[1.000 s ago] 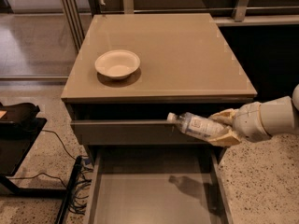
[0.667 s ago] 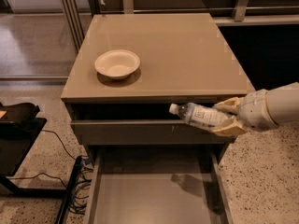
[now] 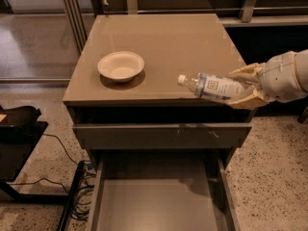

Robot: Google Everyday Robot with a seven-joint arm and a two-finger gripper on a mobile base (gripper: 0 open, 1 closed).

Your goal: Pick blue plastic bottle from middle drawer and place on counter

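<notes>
Clamping one blue plastic bottle (image 3: 214, 86) between its two cream fingers, the single gripper (image 3: 243, 86) hangs at the counter's (image 3: 183, 47) right front corner. The bottle lies nearly level, its white cap pointing left over the front edge. One cream bowl (image 3: 121, 65) sits on the counter's left side. Below, one scratched drawer front (image 3: 163, 135) is closed and one middle drawer (image 3: 159, 201) is pulled out.

1. The gripper (image 3: 239, 87), at the counter's front right edge, has cream-yellow fingers clasped on the bottle and a white wrist.
2. The bottle (image 3: 211, 86) in it is clear, with a white cap and a pale bluish-white label.
3. The counter (image 3: 183, 42) to its left is glossy taupe-beige.
4. The bowl (image 3: 121, 65) further left is cream.
5. The drawer (image 3: 159, 201) below it is grey-taupe.
6. The floor (image 3: 269, 167) beneath it is speckled.
</notes>
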